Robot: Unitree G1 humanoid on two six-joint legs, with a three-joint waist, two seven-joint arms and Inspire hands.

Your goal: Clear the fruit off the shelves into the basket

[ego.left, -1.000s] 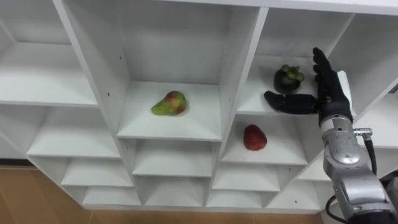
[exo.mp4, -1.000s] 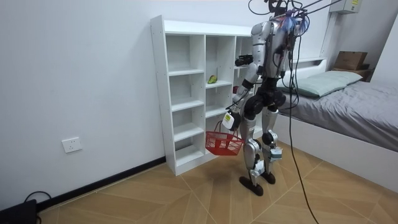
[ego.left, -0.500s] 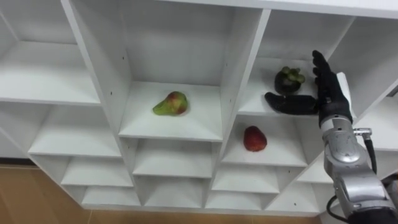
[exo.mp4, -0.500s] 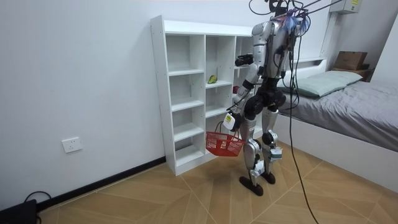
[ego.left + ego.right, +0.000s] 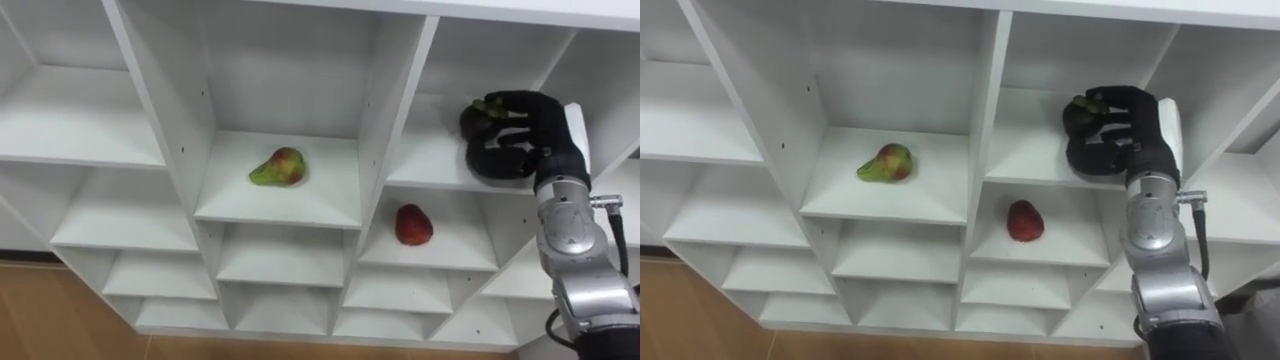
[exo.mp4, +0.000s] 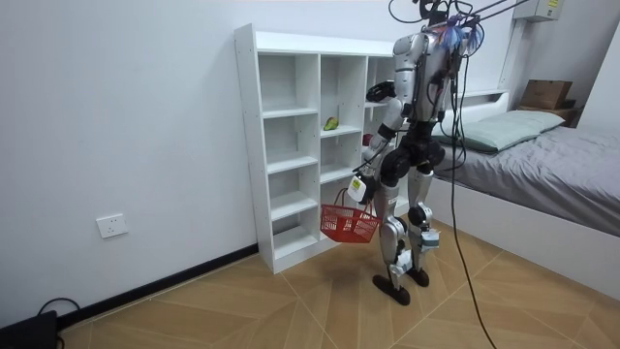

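White shelving (image 5: 382,120) stands in front of the robot, divided into open compartments. The right hand (image 5: 527,132) reaches into the upper right compartment, its dark fingers (image 5: 512,101) curled over and around a dark mangosteen (image 5: 474,120) with the thumb wrapped below it. The fruit sits on that compartment's shelf board, mostly covered by the hand, with its green cap peeking out on the hand's left.

Just below the hand and slightly to its left, in the next compartment down, lies a red fruit (image 5: 412,225). Well to the hand's left, one column over, a green and red pear (image 5: 277,167) lies on its side on its shelf board.

From the room view, the robot stands upright close to the shelving on a wooden floor (image 6: 291,310), with a bed (image 6: 542,145) behind it. Its left hand (image 6: 359,181) hangs low at its side with a red basket (image 6: 348,225) beneath it; how that hand grips cannot be told.
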